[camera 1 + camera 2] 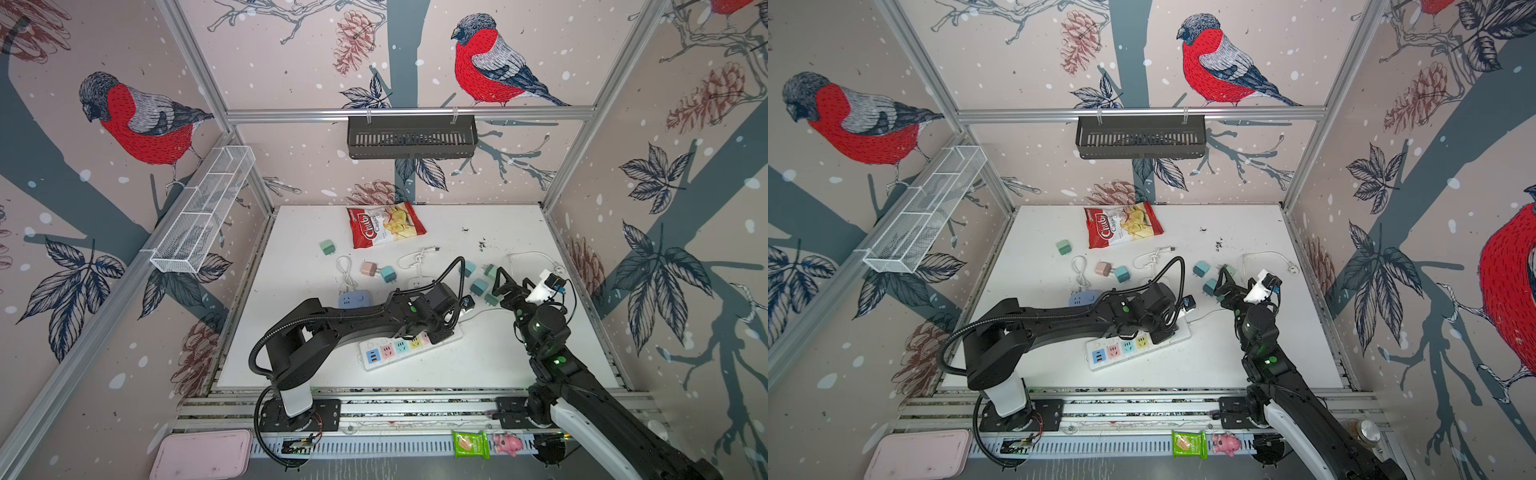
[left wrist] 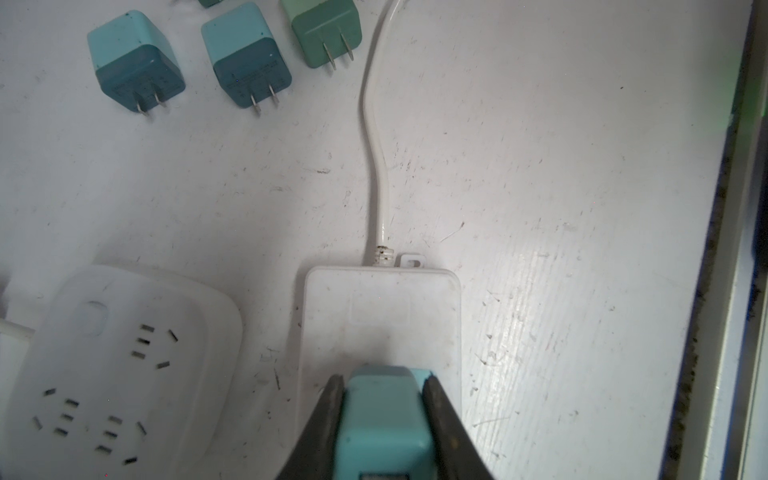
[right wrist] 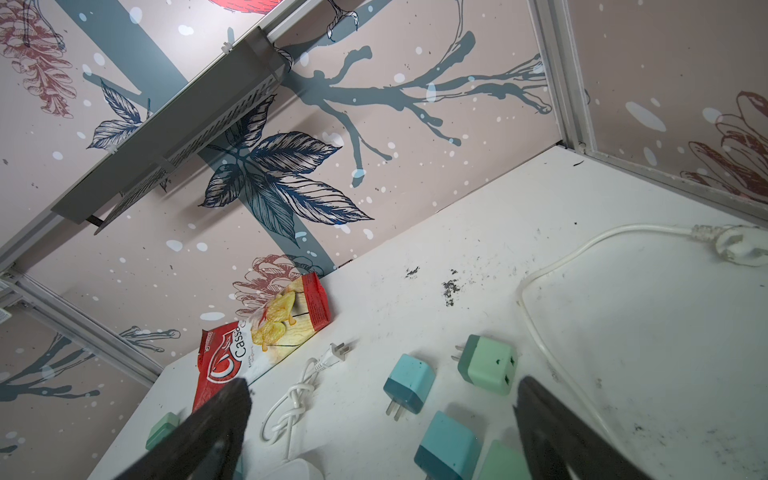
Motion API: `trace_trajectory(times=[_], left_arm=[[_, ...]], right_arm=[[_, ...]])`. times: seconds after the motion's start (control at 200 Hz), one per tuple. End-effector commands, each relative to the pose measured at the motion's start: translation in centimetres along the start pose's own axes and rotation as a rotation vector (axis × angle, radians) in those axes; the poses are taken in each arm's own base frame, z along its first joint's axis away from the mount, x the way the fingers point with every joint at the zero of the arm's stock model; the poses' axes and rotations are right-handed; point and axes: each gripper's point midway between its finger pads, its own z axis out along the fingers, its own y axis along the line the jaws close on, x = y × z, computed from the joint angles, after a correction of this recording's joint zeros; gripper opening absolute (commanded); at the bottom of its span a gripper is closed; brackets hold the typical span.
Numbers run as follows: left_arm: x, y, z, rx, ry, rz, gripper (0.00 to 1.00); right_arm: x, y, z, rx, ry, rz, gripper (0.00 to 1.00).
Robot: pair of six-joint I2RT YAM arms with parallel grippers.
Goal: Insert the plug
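Tabletop point(image 1: 498, 365), left part: one mint adapter point(image 1: 328, 248) toward the far-left corner; one chips bag point(image 1: 386, 224) at the far edge. Centre, nearer the front edge: one white power strip point(image 1: 374, 356) with coloured sockets, lying slantwise; above its cord end is the left gripper point(image 2: 382, 386), jaws clamped on the teal plug point(image 2: 384, 419), prongs hidden. Right part: right gripper point(image 1: 513, 282), jaws spread wide and empty, above a cluster of loose adapters point(image 3: 449, 444) near the right edge.

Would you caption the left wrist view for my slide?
Left gripper grips a teal plug at the white power strip.
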Motion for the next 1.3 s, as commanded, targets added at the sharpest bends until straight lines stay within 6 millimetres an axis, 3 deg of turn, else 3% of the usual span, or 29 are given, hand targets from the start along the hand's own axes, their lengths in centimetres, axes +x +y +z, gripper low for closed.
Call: trace_trajectory(times=[0.0,0.37,1.296], left_arm=[[0.07,-0.21,-0.24,0.010,0.007,-0.003,0.00],[-0.04,-0.75,-0.31,0.026,0.011,0.000,0.00],[0.47,0.12,-0.33,-0.025,0.035,0.002,0.00]], right_arm=[[-0.26,0.12,0.01,-0.006,-0.009,0.012,1.00],[-0.18,0.10,0.05,-0.007,-0.005,0.014,1.00],[-0.21,-0.14,0.05,0.003,-0.003,0.018,1.00]])
